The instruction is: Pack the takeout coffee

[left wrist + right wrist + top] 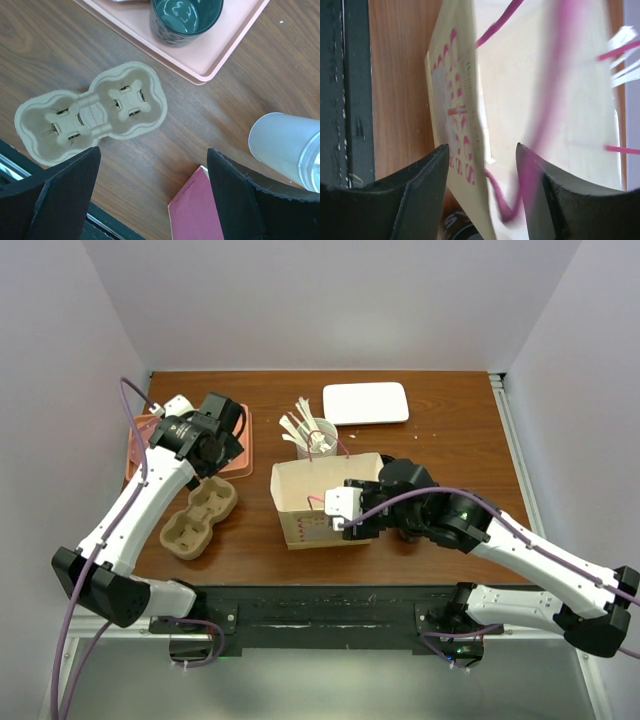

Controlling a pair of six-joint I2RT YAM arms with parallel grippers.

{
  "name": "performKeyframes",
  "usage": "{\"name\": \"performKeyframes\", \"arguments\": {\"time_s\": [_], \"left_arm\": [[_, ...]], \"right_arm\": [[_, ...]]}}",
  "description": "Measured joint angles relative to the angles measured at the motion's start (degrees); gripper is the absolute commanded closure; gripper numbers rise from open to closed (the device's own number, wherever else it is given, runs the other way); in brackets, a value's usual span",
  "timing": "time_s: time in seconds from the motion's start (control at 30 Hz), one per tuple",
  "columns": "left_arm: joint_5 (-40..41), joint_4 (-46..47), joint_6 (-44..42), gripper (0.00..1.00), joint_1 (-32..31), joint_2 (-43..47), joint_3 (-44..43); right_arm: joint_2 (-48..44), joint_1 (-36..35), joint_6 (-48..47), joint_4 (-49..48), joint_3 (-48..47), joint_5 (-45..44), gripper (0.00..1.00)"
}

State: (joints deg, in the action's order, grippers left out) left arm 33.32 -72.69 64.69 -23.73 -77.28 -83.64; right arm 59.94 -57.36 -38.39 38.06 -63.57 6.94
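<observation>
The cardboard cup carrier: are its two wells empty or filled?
Empty. Both wells of the cup carrier show bare bottoms in the left wrist view; no cup sits inside.

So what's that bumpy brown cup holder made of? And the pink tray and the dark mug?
The tan two-cup holder looks like moulded paper pulp: matte, rough, with soft pressed edges. The flat pink tray is probably plastic: smooth, even colour, rounded rim. The dark round mug seems glazed ceramic, perhaps glass: shiny reflections inside.
</observation>
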Motion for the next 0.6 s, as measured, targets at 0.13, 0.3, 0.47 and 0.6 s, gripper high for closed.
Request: {"name": "performKeyframes", "arguments": {"time_s": [0.13,0.3,0.47,0.6], "left_arm": [[0.0,-0.9,1.3,0.09,0.0,-0.9,0.0],[0.4,-1.9,2.4,0.09,0.1,-1.5,0.0],[0.8,-2.1,3.2,0.09,0.5,-1.5,0.0],[1.0,-2.0,3.3,0.10,0.6,-1.5,0.1]], "right_arm": [[0.0,0.0,4.5,-0.9,-4.6,0.0,0.38],[1.4,0.0,16.0,-2.5,-11.8,-2.8,0.39],[7.9,-0.1,33.5,0.6,-24.1,-13.6,0.40],[10.8,-0.1,46.1,5.5,-28.9,-22.8,0.40]]}}
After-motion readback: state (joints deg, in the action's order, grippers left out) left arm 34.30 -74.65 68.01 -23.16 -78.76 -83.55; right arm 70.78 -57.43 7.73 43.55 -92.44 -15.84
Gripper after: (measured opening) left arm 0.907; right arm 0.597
